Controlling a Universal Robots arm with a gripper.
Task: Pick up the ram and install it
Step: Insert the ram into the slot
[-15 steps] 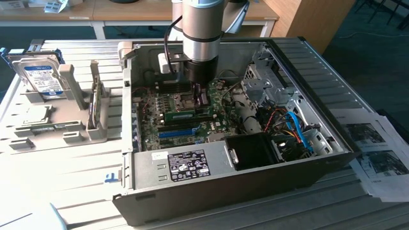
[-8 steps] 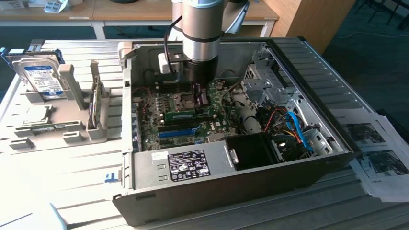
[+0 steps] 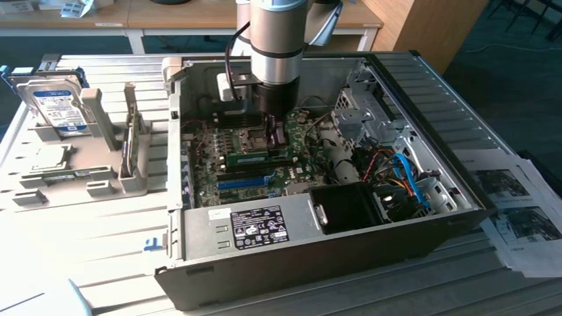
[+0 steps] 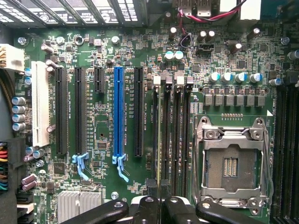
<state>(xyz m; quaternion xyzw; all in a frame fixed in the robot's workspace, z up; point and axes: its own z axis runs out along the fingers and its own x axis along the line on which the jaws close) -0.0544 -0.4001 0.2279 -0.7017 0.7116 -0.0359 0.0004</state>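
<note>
Exterior view: an open dark-grey metal computer case (image 3: 307, 260) lies on its side on a ribbed pale metal table (image 3: 97, 230), with the green motherboard (image 3: 206, 141) facing up. The arm reaches straight down into the case. The gripper (image 3: 274, 136) hangs low over the board.

The ram (image 3: 249, 158), a long thin green circuit-board stick, stands on edge on the board. It is near the long bright-blue plastic slot (image 3: 243, 182) and parallel to it, on the gripper's side of that slot. The gripper tip is close to the end of the stick that points toward the exterior view's right. Contact between fingers and stick: cannot tell.

Outside the case, toward the exterior view's left, is a grey plastic parts holder (image 3: 88, 181). A blue-labelled silver hard drive (image 3: 57, 105) is propped upright in it. A square silver processor chip (image 3: 49, 158) lies flat in front of the drive. Printed paper sheets (image 3: 518, 210) lie on the table at the exterior view's right.

Wrist view: the black fingers (image 4: 149, 210) are drawn close together with a narrow gap between them, so the gripper is clenched. Whether anything is pinched in that gap I cannot tell. Beyond the fingertips, black memory slots (image 4: 177, 135) run side by side. They lie between the blue slot and a square silver processor socket (image 4: 231, 163) with a metal frame. A long white plastic slot (image 4: 40, 105) sits near the board's edge, well apart from the blue one.
</note>
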